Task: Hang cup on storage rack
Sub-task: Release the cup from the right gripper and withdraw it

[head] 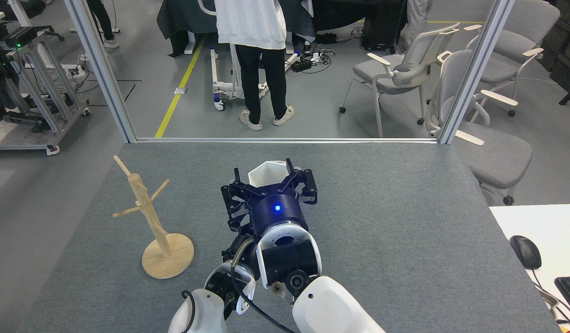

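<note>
The white faceted cup (267, 174) is upright above the middle of the grey table, and only its hexagonal rim and inside show. My right gripper (263, 181) comes at it from the near side with dark fingers on both flanks, spread open. A small handle bump sits on the cup's far rim. The wooden storage rack (148, 215) stands at the left on its round base (168, 255), well apart from the cup, with bare pegs. The far end of my left arm (235, 249) is dark and mostly hidden beneath the right wrist, so its jaws cannot be made out.
The table's far edge (285, 140) meets a metal frame with two slanted posts. Beyond it a person stands on the floor, with office chairs (405, 69) at the right. A white desk with a mouse (525, 252) and keyboard adjoins the table's right side.
</note>
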Robot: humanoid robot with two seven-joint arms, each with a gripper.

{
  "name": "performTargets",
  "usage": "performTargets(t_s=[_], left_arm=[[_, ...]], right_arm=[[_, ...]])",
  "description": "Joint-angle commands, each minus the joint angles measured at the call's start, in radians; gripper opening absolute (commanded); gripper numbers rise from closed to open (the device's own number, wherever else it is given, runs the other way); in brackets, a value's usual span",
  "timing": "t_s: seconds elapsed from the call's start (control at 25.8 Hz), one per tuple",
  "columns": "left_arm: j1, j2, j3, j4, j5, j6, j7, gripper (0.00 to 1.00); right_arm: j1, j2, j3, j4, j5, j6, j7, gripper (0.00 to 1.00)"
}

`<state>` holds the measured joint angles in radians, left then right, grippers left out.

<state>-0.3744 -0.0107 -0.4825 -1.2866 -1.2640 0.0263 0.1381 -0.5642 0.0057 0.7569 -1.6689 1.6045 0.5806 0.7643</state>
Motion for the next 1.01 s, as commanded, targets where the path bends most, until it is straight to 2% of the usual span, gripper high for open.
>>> performTargets(t_s=[0.0,0.12,0.19,0.27,0.39,0.5,0.58,0.66,0.81,0.97], left_arm=[[0.031,0.0,-0.001,0.012,0.0,-0.002,0.011,0.0],[0.058,0.009,0.001,0.0,-0.003,-0.003,0.04,0.0],[0.091,0.051,0.015,-0.02,-0.003,-0.002,0.068,0.0],[0.114,0.09,0.035,-0.046,-0.002,-0.002,0.087,0.0],[0.173,0.112,0.042,-0.082,-0.009,0.004,0.138,0.0],[0.235,0.138,0.061,-0.12,-0.012,0.023,0.193,0.0],[0.287,0.161,0.113,-0.157,-0.014,0.04,0.219,0.0],[0.342,0.169,0.147,-0.186,-0.014,0.044,0.259,0.0],[0.404,0.187,0.15,-0.188,-0.018,0.053,0.334,0.0],[0.468,0.19,0.177,-0.192,-0.018,0.122,0.374,0.0]], right_arm=[[0.006,0.005,0.022,-0.048,0.0,-0.004,-0.036,0.99],[-0.01,0.01,0.021,-0.057,0.0,-0.004,-0.094,0.99],[-0.016,0.01,0.006,-0.052,-0.002,-0.004,-0.151,0.99],[-0.017,-0.01,-0.042,-0.034,-0.012,-0.013,-0.218,0.99],[0.004,-0.079,-0.191,0.024,-0.058,-0.122,-0.319,0.99],[0.061,-0.128,-0.33,0.133,-0.155,-0.28,-0.451,0.99],[0.095,-0.174,-0.418,0.236,-0.187,-0.372,-0.566,0.99],[0.118,-0.204,-0.488,0.348,-0.189,-0.461,-0.686,0.99],[0.158,-0.211,-0.597,0.551,-0.186,-0.571,-0.858,0.99],[0.187,-0.211,-0.683,0.626,-0.187,-0.622,-0.942,0.99]])
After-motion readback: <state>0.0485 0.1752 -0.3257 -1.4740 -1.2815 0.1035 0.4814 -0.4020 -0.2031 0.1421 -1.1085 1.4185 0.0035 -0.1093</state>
